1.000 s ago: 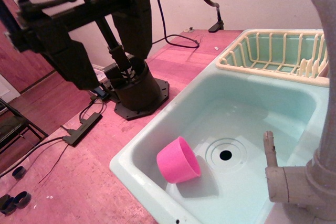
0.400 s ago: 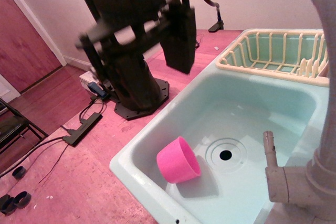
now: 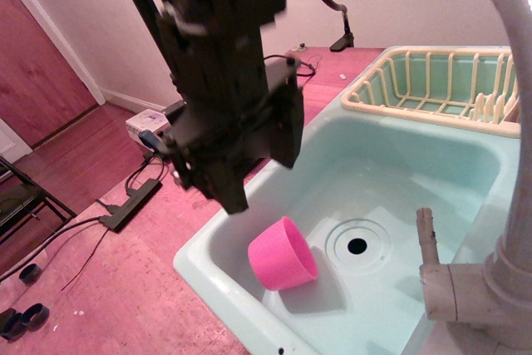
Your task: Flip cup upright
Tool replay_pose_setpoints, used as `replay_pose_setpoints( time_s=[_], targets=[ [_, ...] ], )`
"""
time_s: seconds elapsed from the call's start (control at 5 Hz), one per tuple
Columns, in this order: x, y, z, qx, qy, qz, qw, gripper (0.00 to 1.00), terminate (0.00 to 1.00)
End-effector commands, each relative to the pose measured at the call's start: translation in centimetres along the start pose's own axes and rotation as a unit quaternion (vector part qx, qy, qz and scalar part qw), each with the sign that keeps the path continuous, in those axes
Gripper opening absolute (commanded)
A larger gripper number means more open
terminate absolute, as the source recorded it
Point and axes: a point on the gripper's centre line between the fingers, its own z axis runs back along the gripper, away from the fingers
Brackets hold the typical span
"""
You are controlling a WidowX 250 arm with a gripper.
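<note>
The smooth pink cup (image 3: 283,254) lay tipped in the glossy mint sink (image 3: 399,180), just nine o'clock of the drain ring (image 3: 357,245). The black gripper (image 3: 258,168) hung at its eleven o'clock, fingers apart, open basin beyond.

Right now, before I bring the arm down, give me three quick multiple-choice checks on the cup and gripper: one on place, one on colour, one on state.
1. Where is the cup?
A. In the dish rack
B. In the sink, left of the drain
C. On the counter

2. What colour is the cup?
A. Pink
B. Yellow
C. Teal

3. How does the cup lie?
A. Upright on its base
B. Tipped on its side
C. Held in the gripper

Answers: B, it rests on the sink floor beside the drain. A, bright pink. B, its side touches the floor, while the gripper hangs above it, apart.
</note>
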Motion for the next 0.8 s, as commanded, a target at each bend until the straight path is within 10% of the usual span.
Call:
replay_pose_setpoints(
  time_s=[0.0,0.6],
  targets=[
    [0.8,1.0,-1.0,0.025,0.013,-0.033,0.9990,1.00,0.00],
    [-2.5,-2.9,-1.5,0.025,0.068,-0.019,0.9972,1.00,0.00]
  ],
)
